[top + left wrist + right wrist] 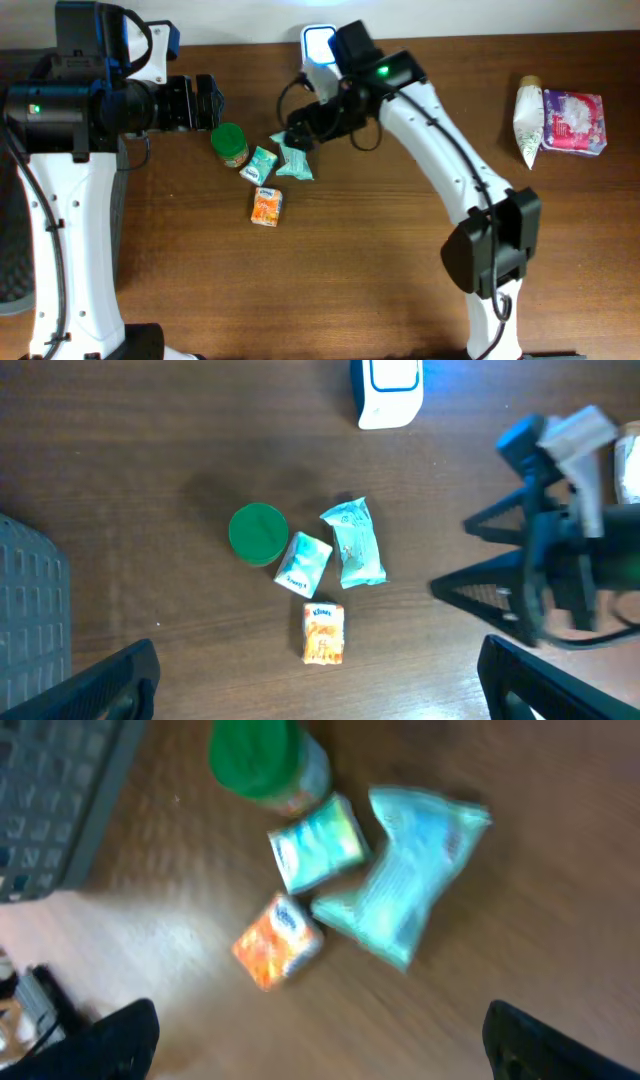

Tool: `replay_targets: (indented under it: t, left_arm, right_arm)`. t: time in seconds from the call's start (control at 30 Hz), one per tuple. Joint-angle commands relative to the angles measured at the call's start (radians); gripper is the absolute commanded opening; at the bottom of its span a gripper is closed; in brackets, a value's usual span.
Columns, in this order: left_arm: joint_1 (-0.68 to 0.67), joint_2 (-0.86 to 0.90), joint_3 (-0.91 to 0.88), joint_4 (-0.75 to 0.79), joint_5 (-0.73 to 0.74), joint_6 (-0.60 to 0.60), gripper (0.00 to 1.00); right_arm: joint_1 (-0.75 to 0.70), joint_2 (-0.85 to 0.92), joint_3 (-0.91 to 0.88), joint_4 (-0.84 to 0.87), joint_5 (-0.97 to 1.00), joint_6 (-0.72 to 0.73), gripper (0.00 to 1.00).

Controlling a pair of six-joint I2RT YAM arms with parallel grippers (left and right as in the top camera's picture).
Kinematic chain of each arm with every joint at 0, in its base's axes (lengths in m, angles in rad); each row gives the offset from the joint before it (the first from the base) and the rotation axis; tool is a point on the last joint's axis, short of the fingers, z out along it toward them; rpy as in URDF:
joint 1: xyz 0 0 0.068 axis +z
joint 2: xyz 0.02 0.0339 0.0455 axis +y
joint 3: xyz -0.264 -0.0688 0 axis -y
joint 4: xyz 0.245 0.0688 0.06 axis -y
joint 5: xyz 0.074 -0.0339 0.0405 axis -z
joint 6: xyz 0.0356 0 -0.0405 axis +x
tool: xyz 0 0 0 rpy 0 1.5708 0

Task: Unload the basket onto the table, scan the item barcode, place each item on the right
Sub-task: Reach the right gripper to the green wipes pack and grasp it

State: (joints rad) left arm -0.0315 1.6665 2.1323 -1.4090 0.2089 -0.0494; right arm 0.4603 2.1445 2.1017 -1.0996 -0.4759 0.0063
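Six items on brown wooden worktop (pixel 360 280); white barcode scanner (pixel 318 45) at twelve o'clock. Right hand (pixel 320 1010) spread, empty, above larger teal crinkled packet (pixel 295 162): best pinched by its edges, barcode uncovered.

The near half of the desk (pixel 360 295) is left open, whereas the far-left part is obstructed by a tight cluster of green-lidded jar (pixel 230 145), small teal packet (pixel 262 166), teal pouch (pixel 296 162) and orange carton (pixel 266 207), overhung by the right arm (pixel 440 140), with the scanner (pixel 318 45) at the far edge.
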Motion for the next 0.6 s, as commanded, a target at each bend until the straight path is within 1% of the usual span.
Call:
replay_targets:
  t: [0.0,0.03,0.13,0.3,0.4,0.47,0.5,0.57]
  left_arm:
    - [0.002,0.002,0.005,0.002,0.003,-0.006,0.99]
    - [0.002,0.002,0.005,0.002,0.003,-0.006,0.99]
    - [0.002,0.002,0.005,0.002,0.003,-0.006,0.99]
    - [0.002,0.002,0.005,0.002,0.003,-0.006,0.99]
    - [0.002,0.002,0.005,0.002,0.003,-0.006,0.99]
    - [0.002,0.002,0.005,0.002,0.003,-0.006,0.99]
    - [0.002,0.002,0.005,0.002,0.003,-0.006,0.99]
    - [0.002,0.002,0.005,0.002,0.003,-0.006,0.99]
  right_arm:
    - [0.053,0.032,-0.006,0.082,0.016,0.014,0.99]
    - [0.073,0.042,-0.007,0.111,0.017,0.014,0.99]
    - [0.096,0.073,-0.018,0.121,0.02,0.01,0.99]
    - [0.096,0.073,-0.027,0.095,0.02,0.01,0.99]
    - [0.096,0.075,-0.027,0.133,0.028,0.011,0.99]
    - [0.097,0.075,-0.048,0.156,0.167,0.087,0.99]
    - [0.097,0.075,-0.077,0.186,0.228,0.135,0.97]
    - [0.097,0.075,-0.134,0.251,0.23,0.143,0.88]
